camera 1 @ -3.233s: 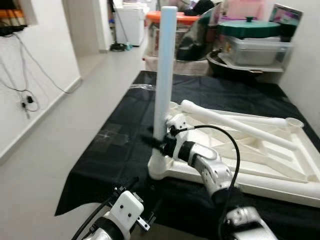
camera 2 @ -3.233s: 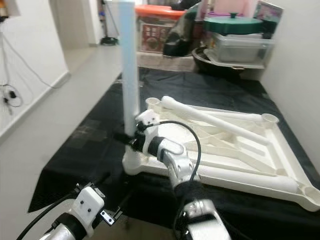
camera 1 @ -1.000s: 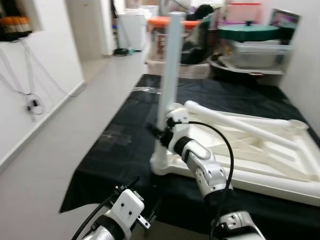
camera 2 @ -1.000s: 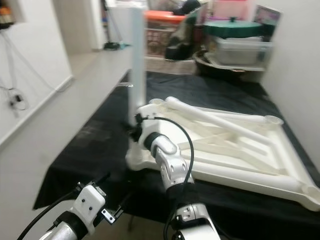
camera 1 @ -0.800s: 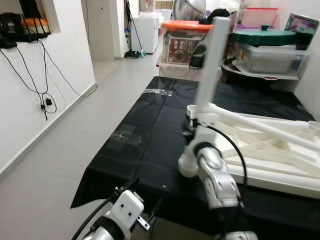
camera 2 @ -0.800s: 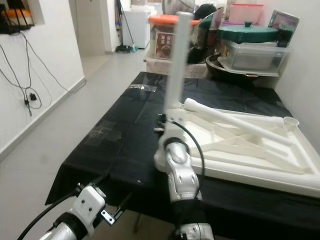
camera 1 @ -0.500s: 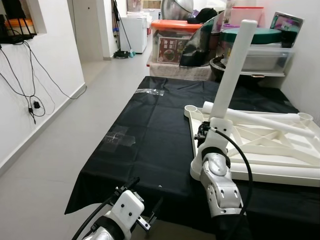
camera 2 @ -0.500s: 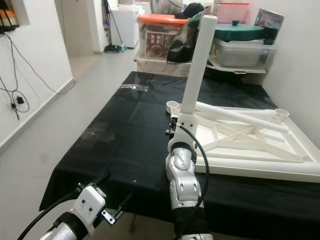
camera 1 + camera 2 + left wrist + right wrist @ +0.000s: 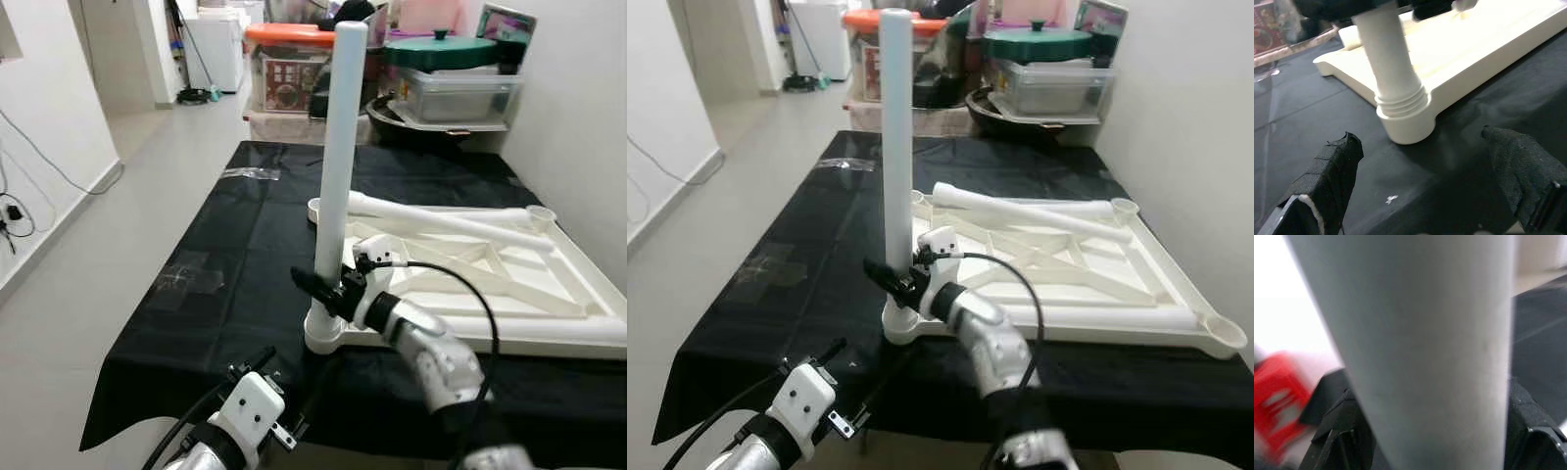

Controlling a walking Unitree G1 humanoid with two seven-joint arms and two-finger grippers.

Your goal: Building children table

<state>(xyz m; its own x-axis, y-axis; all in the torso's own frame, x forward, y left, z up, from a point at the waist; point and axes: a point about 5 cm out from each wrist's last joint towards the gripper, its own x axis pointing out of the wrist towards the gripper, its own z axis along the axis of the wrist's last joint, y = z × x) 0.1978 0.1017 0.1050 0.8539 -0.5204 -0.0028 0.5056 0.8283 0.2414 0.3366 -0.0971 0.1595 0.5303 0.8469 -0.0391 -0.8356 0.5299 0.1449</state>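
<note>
Black cloth (image 9: 245, 245) covers the work surface before you, and behind it you see stacked storage boxes (image 9: 460, 83) against the wall; on the cloth lies the white table top (image 9: 578, 304) upside down, with its near-left corner socket (image 9: 1405, 125) close to the cloth's front edge. One leg (image 9: 338, 147) stands upright in that socket, and the threaded collar at its base looks almost seated; three more legs (image 9: 441, 220) lie loose across the underside of the top.

Your right gripper (image 9: 328, 291) is clamped around the standing leg low down, just above the socket; your left gripper (image 9: 1425, 181) hangs above the table edge with its fingers (image 9: 1327, 176) spread apart and holding nothing.

I judge the leg to be hollow plastic, light and stiff, but smooth, so it may slip in the fingers when you turn it; take hold low near the collar, where you are now, because a grip high up would lever the light top and shift it on the cloth.
</note>
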